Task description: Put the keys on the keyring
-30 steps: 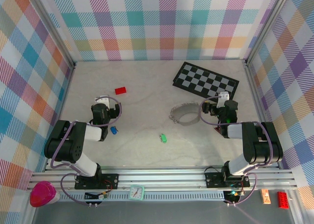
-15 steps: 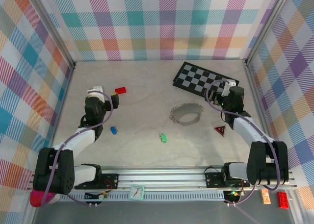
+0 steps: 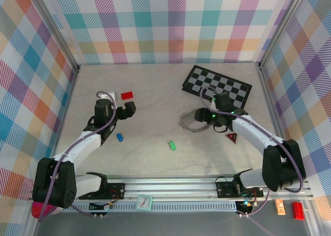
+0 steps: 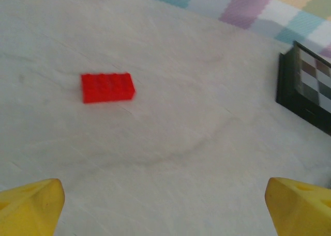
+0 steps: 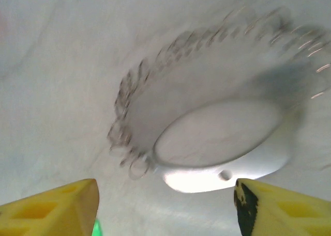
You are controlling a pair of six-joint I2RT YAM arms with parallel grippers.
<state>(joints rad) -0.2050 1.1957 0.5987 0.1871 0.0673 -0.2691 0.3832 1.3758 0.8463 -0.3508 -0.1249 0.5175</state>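
Nearest you, the two keys lie just where they were a second ago. The green key [image 3: 172, 145] is mid-table and the blue key [image 3: 120, 137] is off to its left. Both are loose and well apart from the keyring [image 3: 194, 120], so nothing is threaded yet.

What has changed is the arms. Your right gripper [image 3: 204, 115] has swung in from beside the checkerboard [image 3: 220, 86] to the right side of the chain loop. Its jaws are wide apart with nothing between them. Its wrist camera looks down into the loop, smeared by motion. The loop itself has not shifted and still lies just short of the board.

Your left gripper [image 3: 129, 108] has moved too and reached forward. It is spread open and empty, hovering beyond the blue key and near the red block [image 4: 107, 87], which is no part of this job.

By my reading, your right side is now placed to take hold of the ring. Your left has gone past its key and will need to come back toward you to collect it.
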